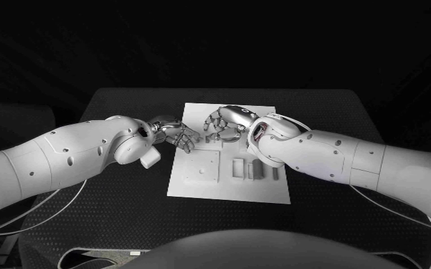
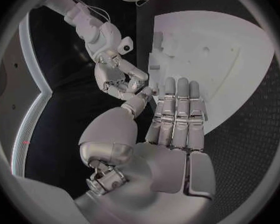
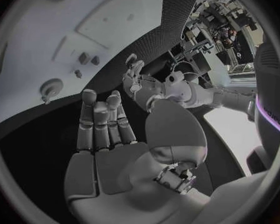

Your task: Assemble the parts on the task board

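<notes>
The white task board (image 1: 230, 185) lies in the middle of the black table. On its near half sit a flat square part (image 1: 205, 167) and a few upright grey parts (image 1: 255, 169). My left hand (image 1: 176, 133) hovers at the board's left edge, fingers curled and nothing in the palm (image 2: 174, 129). My right hand (image 1: 227, 123) hangs over the board's far half, close to the left hand, fingers apart and holding nothing (image 3: 102, 139). The right wrist view shows the board (image 3: 47, 30) with a round part (image 3: 52, 87) and small pieces (image 3: 84, 58) on it.
Black table (image 1: 117, 207) surrounds the board on all sides. Both white forearms (image 1: 332, 154) reach in over the table's left and right sides. Thin cables (image 1: 54, 203) trail along the near left of the table.
</notes>
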Available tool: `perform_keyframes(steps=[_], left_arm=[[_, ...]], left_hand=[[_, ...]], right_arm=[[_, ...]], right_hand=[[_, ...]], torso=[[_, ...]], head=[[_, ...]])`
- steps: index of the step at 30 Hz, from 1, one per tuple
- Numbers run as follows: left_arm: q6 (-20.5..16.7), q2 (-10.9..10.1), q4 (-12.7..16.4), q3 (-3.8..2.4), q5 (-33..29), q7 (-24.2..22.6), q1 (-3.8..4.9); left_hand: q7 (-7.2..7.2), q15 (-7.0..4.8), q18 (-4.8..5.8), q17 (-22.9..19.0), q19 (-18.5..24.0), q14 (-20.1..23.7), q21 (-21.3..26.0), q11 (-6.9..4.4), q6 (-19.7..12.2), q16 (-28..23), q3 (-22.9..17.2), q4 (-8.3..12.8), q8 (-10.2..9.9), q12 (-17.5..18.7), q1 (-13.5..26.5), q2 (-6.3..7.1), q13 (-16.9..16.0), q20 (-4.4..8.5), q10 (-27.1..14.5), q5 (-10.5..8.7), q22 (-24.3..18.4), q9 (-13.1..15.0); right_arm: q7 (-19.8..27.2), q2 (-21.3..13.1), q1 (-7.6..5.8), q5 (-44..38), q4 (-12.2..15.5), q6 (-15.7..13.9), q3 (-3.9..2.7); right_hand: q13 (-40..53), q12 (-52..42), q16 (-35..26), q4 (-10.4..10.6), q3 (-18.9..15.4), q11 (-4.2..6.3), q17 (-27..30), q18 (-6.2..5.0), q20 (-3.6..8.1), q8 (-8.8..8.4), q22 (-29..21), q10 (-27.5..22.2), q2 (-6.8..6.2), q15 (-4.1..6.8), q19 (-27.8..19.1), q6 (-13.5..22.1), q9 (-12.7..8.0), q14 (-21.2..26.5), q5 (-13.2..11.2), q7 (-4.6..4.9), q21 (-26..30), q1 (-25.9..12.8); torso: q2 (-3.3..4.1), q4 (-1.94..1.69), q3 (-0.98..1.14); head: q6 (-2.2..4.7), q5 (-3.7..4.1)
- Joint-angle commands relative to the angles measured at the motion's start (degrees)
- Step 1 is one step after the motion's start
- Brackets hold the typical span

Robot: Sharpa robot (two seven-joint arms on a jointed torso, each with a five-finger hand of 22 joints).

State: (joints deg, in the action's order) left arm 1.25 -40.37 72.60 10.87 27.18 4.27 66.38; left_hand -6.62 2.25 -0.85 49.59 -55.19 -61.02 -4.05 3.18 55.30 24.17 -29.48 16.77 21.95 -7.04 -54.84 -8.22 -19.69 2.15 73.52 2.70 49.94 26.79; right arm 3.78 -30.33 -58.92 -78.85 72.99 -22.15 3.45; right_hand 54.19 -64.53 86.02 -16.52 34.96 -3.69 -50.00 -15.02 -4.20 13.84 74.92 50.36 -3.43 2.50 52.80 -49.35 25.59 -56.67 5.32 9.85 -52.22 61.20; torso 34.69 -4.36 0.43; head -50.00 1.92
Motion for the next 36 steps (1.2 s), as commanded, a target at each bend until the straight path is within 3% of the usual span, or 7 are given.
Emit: perform_keyframes(steps=[1,6,10,18,22,32,36], left_arm=[[-4.2,0.2,0.0,-0.05,7.8,0.3,0.06],[-6.1,0.6,-0.4,-0.07,14.6,0.9,0.2],[-6.1,1.5,-0.6,-0.08,21.6,1.3,1.01],[-2.8,3.9,0.2,-0.01,30.4,4.5,3.42],[-0.2,5.5,0.3,0.03,33.5,6.5,4.1],[4.6,9.3,0.3,0.25,41.1,12.3,4.56],[6.2,10.4,0.2,0.47,42.3,14.0,4.59]], left_hand=[[0.19,0.05,0.85,0.1,0.0,-0.4,-0.4,0.02,0.8,0.4,-0.5,0.0,0.4,-0.2,-0.9,0.04,-0.1,-0.07,0.6,0.46,0.2,0.1],[0.11,-0.02,0.85,0.2,-0.1,-0.7,-0.6,0.01,1.0,0.4,-0.8,0.0,0.4,-0.3,-1.1,0.26,-0.1,-0.01,0.9,0.74,0.5,0.2],[0.03,-0.1,0.85,0.3,-0.1,-0.9,-0.7,0.0,1.2,0.4,-1.0,0.0,0.4,-0.3,-1.3,0.47,-0.2,0.06,1.1,0.89,0.8,0.3],[0.05,-0.17,0.85,0.4,-0.2,-1.1,-0.9,0.0,1.4,0.4,-1.2,0.0,0.4,-0.2,-1.4,0.68,-0.2,0.13,1.3,0.91,1.0,0.3],[0.06,-0.19,0.85,0.4,-0.2,-1.1,-0.9,-0.01,1.4,0.4,-1.3,0.0,0.4,-0.2,-1.5,0.71,-0.3,0.14,1.3,0.91,1.1,0.3],[0.07,-0.22,0.85,0.5,-0.2,-1.1,-0.9,-0.03,1.4,0.4,-1.4,0.0,0.3,-0.2,-1.6,0.76,-0.3,0.15,1.4,0.91,1.2,0.4],[0.07,-0.23,0.85,0.5,-0.2,-1.2,-0.9,-0.04,1.5,0.3,-1.5,0.0,0.3,-0.2,-1.6,0.76,-0.3,0.16,1.4,0.91,1.3,0.4]], right_arm=[[1.2,-0.1,-0.38,3.9,-1.6,-1.5,-0.54],[1.5,-0.5,-1.91,7.8,-3.6,-1.2,-0.93],[2.1,-0.7,-3.52,11.4,-5.9,-0.3,-1.36],[2.2,-0.2,-6.26,13.0,-10.7,-0.3,-2.26],[2.2,-0.1,-7.41,13.2,-12.6,-0.1,-2.5],[2.6,1.0,-8.58,16.2,-18.4,2.0,-2.61],[2.5,1.3,-8.78,18.4,-19.4,2.0,-2.61]], right_hand=[[-0.1,0.2,-0.3,-0.1,0.0,-0.06,0.1,0.02,-0.09,-0.2,0.8,-0.3,-0.55,-0.21,-0.4,0.4,-0.1,0.3,0.1,0.21,0.2,0.2],[-0.1,0.2,-0.3,-0.1,0.0,-0.06,0.1,0.02,-0.1,-0.18,0.8,-0.3,-0.58,-0.22,-0.4,0.4,-0.1,0.4,0.1,0.21,0.2,0.3],[-0.1,0.2,-0.3,-0.1,0.0,-0.07,0.1,0.02,-0.12,-0.17,0.8,-0.4,-0.58,-0.23,-0.4,0.4,-0.1,0.4,0.1,0.21,0.3,0.3],[-0.2,0.2,-0.4,0.0,0.0,-0.09,0.2,0.02,-0.19,-0.12,0.9,-0.5,-0.57,-0.25,-0.6,0.4,-0.1,0.5,0.1,0.24,0.3,0.3],[-0.2,0.2,-0.4,0.0,-0.1,-0.1,0.2,0.02,-0.22,-0.11,0.9,-0.5,-0.64,-0.26,-0.6,0.4,-0.1,0.5,0.1,0.24,0.3,0.3],[-0.4,0.4,-0.6,0.0,-0.3,-0.19,0.4,0.02,-0.43,-0.1,0.8,-0.9,-0.63,-0.36,-1.0,0.6,-0.2,0.9,0.1,0.33,0.6,0.3],[-2.3,2.5,-3.1,0.0,-0.2,-0.63,1.7,0.2,-1.57,-0.16,0.4,-2.2,-0.66,-0.81,-3.7,1.5,-0.6,2.8,0.1,0.71,2.8,0.1]], torso=[[-0.01,0.03,-0.02],[-0.01,0.01,0.01],[-0.03,0.06,-0.01],[-0.09,0.06,0.05],[-0.08,-0.03,0.0],[-0.01,0.03,0.09],[-0.01,0.0,0.07]], head=[[0.0,-0.01],[0.0,0.08],[0.0,0.29],[0.0,0.38],[0.0,0.49],[0.0,1.23],[0.0,1.71]])
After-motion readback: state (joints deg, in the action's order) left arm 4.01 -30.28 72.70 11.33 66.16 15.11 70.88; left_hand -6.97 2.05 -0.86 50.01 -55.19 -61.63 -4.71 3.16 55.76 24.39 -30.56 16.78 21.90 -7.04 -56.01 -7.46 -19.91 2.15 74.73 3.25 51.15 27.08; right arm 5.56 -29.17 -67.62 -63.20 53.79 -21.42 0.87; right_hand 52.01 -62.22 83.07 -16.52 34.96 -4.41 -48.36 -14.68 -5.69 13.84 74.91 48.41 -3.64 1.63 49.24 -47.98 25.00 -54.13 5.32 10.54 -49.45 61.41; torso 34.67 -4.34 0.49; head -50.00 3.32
